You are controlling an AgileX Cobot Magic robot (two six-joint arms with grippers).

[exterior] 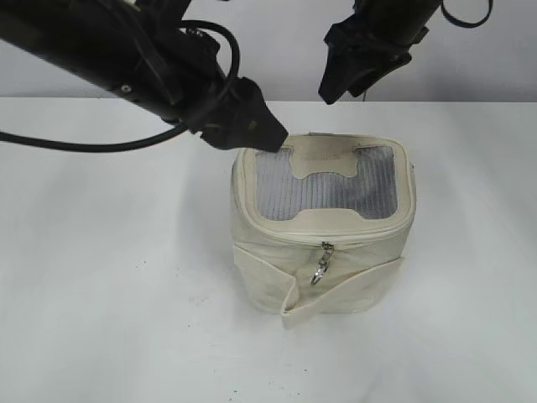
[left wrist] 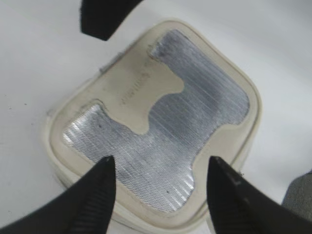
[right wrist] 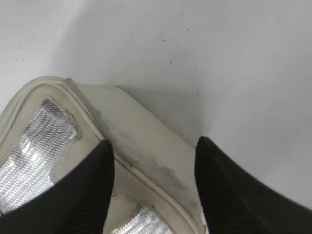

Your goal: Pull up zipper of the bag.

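Exterior view: bag sits upright mid-worktop, mesh lid facing up, strap wrapped round its lower front. Zipper runs along the top rim; one silver ring pull hangs at the front centre, nothing holding it.

Left gripper is down at the lid's back-left corner. From this angle I can't tell if it touches the fabric. Left wrist view shows its fingers spread wide, released, straddling the lid w/ nothing between them. Right gripper is down at the lid's back-right corner, close to the bag. Right wrist view shows it also spread apart, empty, looking down at the back-right corner of the lid.

My read: approach step, no grasp made yet, zip work not begun. Can't tell from these views how much of the track is already closed.

Next move as I see it: one gripper has to steady the bag body, the other needs to drop to the front face and pinch that small ring. Ring's tiny and dangling, so alignment has to be fine; bag's soft and may shift or crumple if pulled w/o bracing.
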